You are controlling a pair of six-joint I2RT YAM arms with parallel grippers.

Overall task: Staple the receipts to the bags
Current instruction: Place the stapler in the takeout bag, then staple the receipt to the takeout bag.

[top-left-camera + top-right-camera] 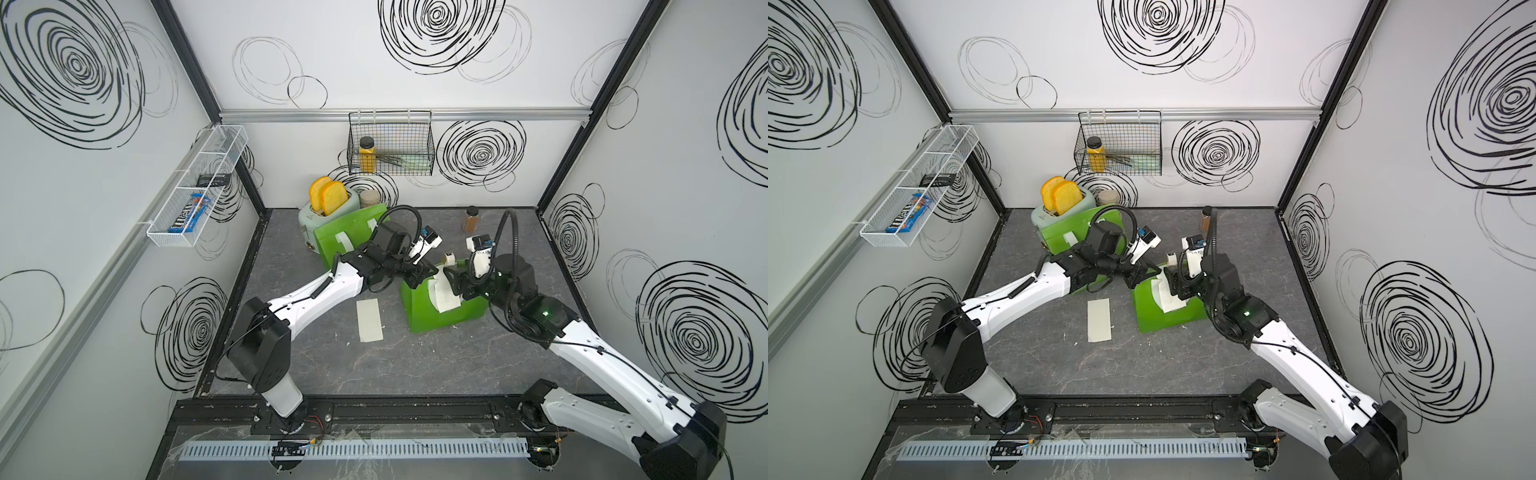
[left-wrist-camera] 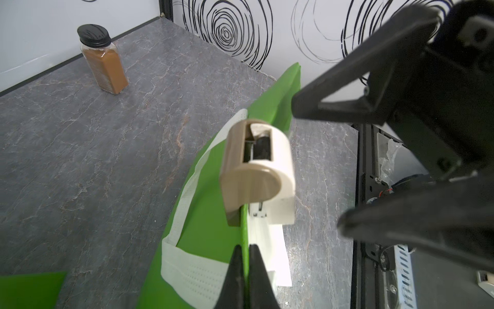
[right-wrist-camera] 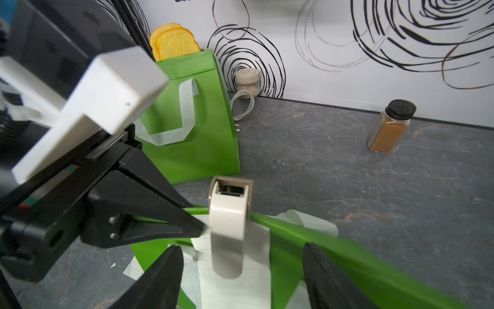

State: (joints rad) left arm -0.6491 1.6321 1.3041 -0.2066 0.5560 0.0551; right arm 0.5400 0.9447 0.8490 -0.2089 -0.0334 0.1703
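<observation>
Left pincer pinches shut on the near bag's rim. Right pincer gapes open, the stapler just ahead of its jaws, straddling that rim over a receipt. Second receipt lies flat on the bench, left arm nearer.

You had two green bags, two receipts, one stapler, one toaster with two bread slices, three jars and two wire baskets before you.
</observation>
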